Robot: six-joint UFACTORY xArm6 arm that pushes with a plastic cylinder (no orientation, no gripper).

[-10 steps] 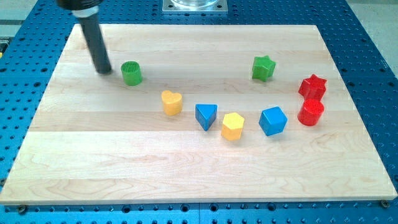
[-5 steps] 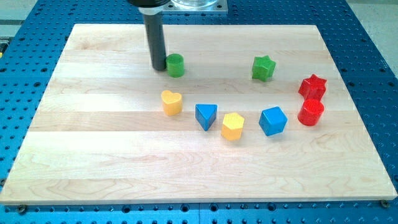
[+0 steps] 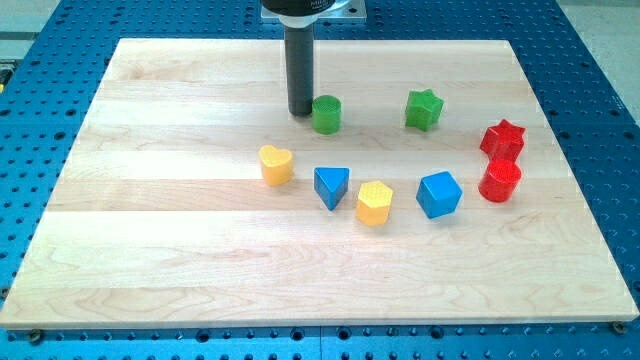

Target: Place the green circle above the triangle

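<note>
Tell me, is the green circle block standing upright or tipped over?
Upright. The green circle shows its flat round top facing up and rests flat on the board, with my tip at its left side.

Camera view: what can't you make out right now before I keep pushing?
- Contact between my tip and the green circle: they look touching at the circle's left, but this angle cannot confirm it.
- The rod's upper part and the arm: cut off by the view's top edge.
- The red cylinder and red star: whether they touch, since they overlap in the camera view.
- The blue triangle: fully visible, below the circle.
</note>
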